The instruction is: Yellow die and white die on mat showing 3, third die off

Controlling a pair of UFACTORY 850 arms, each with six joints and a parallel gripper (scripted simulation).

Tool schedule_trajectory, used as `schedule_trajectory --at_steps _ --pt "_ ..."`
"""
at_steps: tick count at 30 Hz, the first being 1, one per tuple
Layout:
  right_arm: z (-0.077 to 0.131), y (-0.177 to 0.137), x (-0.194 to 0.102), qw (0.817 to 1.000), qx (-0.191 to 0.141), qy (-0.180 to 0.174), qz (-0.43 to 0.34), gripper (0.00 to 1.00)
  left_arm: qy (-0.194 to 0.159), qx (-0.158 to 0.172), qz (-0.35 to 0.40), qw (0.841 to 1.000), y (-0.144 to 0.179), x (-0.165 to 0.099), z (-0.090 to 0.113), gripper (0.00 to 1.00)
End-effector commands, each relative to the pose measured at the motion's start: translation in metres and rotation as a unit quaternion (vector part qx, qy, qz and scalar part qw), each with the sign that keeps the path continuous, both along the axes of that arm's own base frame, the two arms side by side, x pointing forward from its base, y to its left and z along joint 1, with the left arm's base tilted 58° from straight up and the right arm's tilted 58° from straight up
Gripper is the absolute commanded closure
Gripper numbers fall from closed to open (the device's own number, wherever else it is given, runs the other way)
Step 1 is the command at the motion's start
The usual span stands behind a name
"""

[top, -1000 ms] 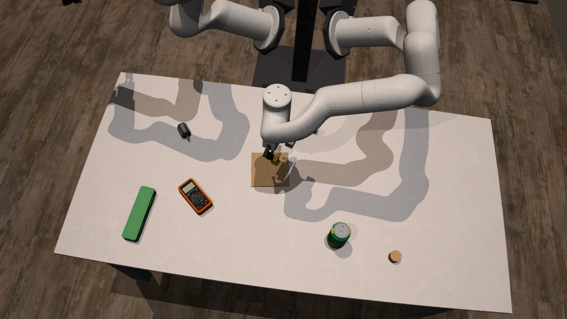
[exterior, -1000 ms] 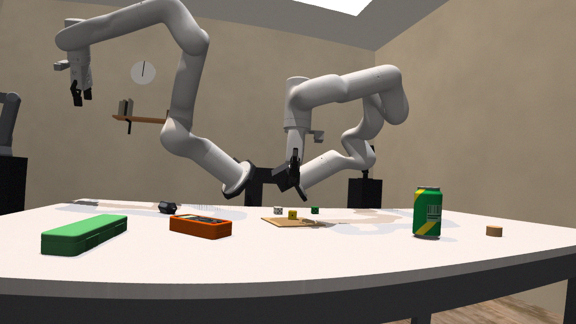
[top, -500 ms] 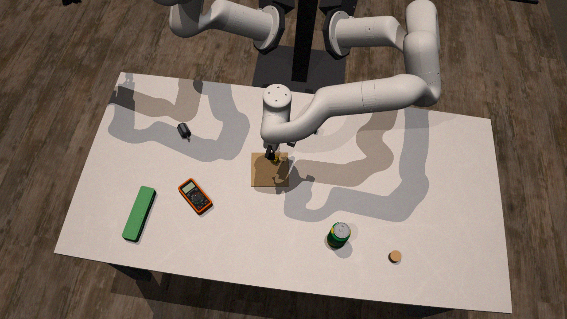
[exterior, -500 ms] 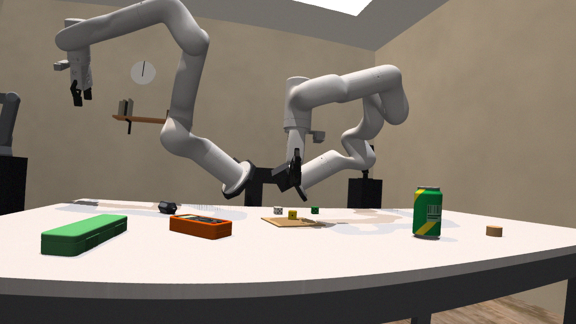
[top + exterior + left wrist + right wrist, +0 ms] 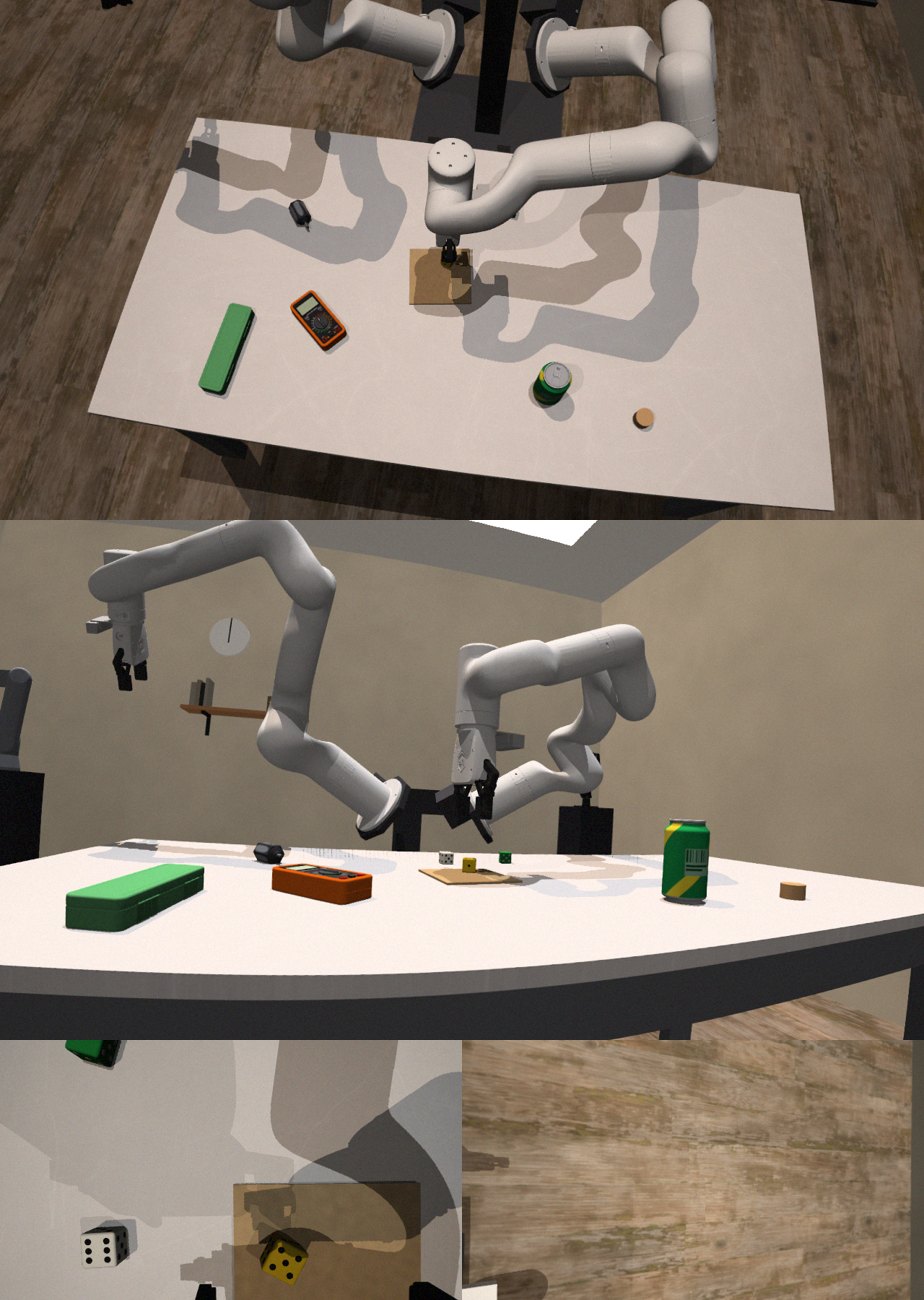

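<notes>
The left tool (image 5: 448, 250) (image 5: 473, 810) (image 5: 315, 1292) is released, its fingers wide apart with nothing between them. It hangs above the mat (image 5: 432, 290) (image 5: 452, 874) (image 5: 361, 1275), pointing down, so that it seems able to reach the dice from above. The right tool (image 5: 133, 677) is also released, and it is high and well apart from the dice, probably in order to leave the working space for the other arm.

The yellow die (image 5: 468, 865) (image 5: 285, 1262) sits flat on the mat and looks to be fully inside its edges. Its place is therefore suitable, but its top shows 5, so the turning is not finished. The white die (image 5: 445, 857) (image 5: 99, 1250) rests flat on the tabletop (image 5: 388, 401), beside the mat, with 6 on top. It needs both a turn and a transfer. The green die (image 5: 504, 856) (image 5: 84, 1047) lies off the mat, which is already correct for the third one, and I think it is best to leave it there.

If the dice are numbered in the usual way, 3 is on a side face of each of the two, and one quarter roll in the right direction should be enough. The yellow die stands askew to the mat edges, so the fingers should first be aligned with its faces; otherwise it may twist or slip while being grasped.
</notes>
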State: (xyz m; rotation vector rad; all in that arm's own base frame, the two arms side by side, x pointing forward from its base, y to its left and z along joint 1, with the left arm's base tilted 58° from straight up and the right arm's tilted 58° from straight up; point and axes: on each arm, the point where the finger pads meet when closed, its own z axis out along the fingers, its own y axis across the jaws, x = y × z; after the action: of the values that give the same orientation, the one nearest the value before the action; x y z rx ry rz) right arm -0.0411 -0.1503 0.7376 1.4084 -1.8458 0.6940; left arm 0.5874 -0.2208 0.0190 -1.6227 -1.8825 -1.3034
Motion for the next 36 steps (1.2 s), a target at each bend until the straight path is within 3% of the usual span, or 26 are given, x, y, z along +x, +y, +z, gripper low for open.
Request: schedule_trajectory --at_steps 1,8,12,15,17,22,29,32,33,36 --pt "0.0009 0.0004 0.0001 1.0 -0.001 0.0 0.0 0.0 -0.072 -0.026 0.042 0.996 -0.0005 0.0004 0.0002 0.0" --pt "0.0009 0.0004 0.0001 1.0 -0.001 0.0 0.0 0.0 -0.145 -0.055 0.09 0.984 -0.0001 0.0005 0.0 0.0" --pt "0.0009 0.0004 0.0001 1.0 -0.001 0.0 0.0 0.0 -0.199 -0.075 0.126 0.969 0.0003 0.0007 -0.0002 0.0" --pt "0.0009 0.0004 0.0001 1.0 -0.001 0.0 0.0 0.0 -0.204 -0.077 0.129 0.967 0.0003 0.0007 -0.0003 0.0" --pt "0.0009 0.0004 0.0001 1.0 -0.001 0.0 0.0 0.0 -0.251 -0.095 0.16 0.95 0.0006 0.0008 -0.0004 0.0" --pt "0.0009 0.0004 0.0001 1.0 -0.001 0.0 0.0 0.0 -0.294 -0.112 0.189 0.93 0.0008 0.0009 -0.0006 0.0" --pt "0.0009 0.0004 0.0001 1.0 -0.001 0.0 0.0 0.0 -0.377 -0.144 0.244 0.882 0.0014 0.0011 -0.001 0.0" --pt "0.0009 0.0004 0.0001 1.0 -0.001 0.0 0.0 0.0 -0.383 -0.146 0.248 0.878 0.0014 0.0011 -0.001 0.0" --pt "0.0009 0.0004 0.0001 1.0 -0.001 0.0 0.0 0.0 -0.412 -0.158 0.267 0.857 0.0016 0.0012 -0.0011 0.0" --pt "0.0009 0.0004 0.0001 1.0 -0.001 0.0 0.0 0.0 -0.44 -0.168 0.286 0.834 0.0018 0.0013 -0.0012 0.0"
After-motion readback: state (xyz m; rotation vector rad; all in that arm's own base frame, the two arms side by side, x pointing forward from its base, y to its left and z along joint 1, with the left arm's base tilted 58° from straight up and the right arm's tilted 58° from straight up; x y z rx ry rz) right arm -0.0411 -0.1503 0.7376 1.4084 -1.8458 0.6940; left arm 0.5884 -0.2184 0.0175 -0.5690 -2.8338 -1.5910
